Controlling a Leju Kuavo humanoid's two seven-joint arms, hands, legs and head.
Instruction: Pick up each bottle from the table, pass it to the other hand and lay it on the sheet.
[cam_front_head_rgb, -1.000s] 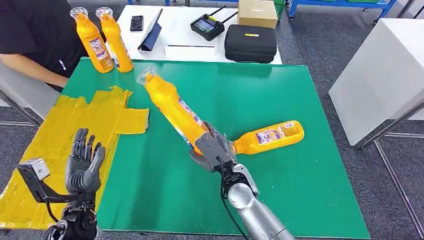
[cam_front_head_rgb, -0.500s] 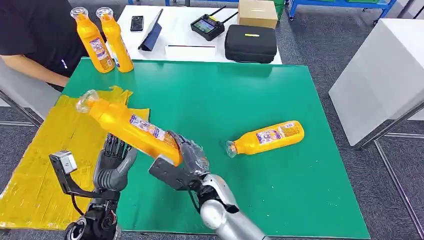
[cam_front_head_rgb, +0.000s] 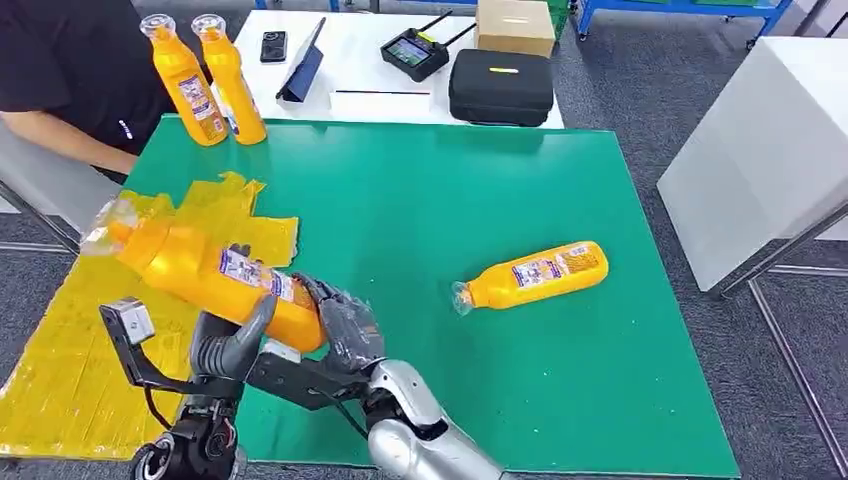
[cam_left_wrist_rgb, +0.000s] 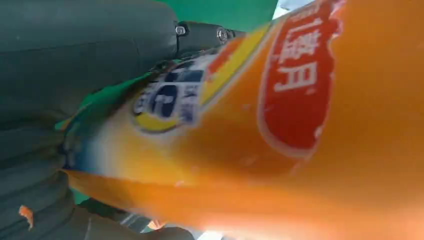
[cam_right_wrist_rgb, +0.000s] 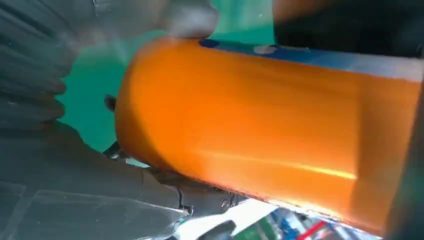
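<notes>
Clearly the handover is under way: the right hand (cam_front_head_rgb: 345, 330) grips the base end of an orange bottle (cam_front_head_rgb: 205, 272), its fingers (cam_front_head_rgb: 352, 322) clamped around the fat lower body, and holds it nearly level with the clear cap pointing left and far, out over the yellow sheet (cam_front_head_rgb: 70, 385). That tilt suits the job, since the bottle must end lying flat on the sheet, not standing. The left hand (cam_front_head_rgb: 232, 345) sits under the middle of the bottle at the label, thumb up against the near side; in the left wrist view the label (cam_left_wrist_rgb: 295, 85) presses close against the grey hand, so contact looks made, but I cannot tell whether its fingers are closed firmly enough to carry the weight. The right hand should probably not let go until they are.

A second orange bottle (cam_front_head_rgb: 532, 273) lies on its side on the green surface (cam_front_head_rgb: 450, 180), well to the right, cap toward the hands, presumably next in line. Two more bottles (cam_front_head_rgb: 205, 80) stand upright at the far left corner, just beside a seated person's arm (cam_front_head_rgb: 65, 135). Behind the mat a white table carries a black case (cam_front_head_rgb: 501, 86), a controller (cam_front_head_rgb: 414, 52) and a cardboard box (cam_front_head_rgb: 515, 25).
</notes>
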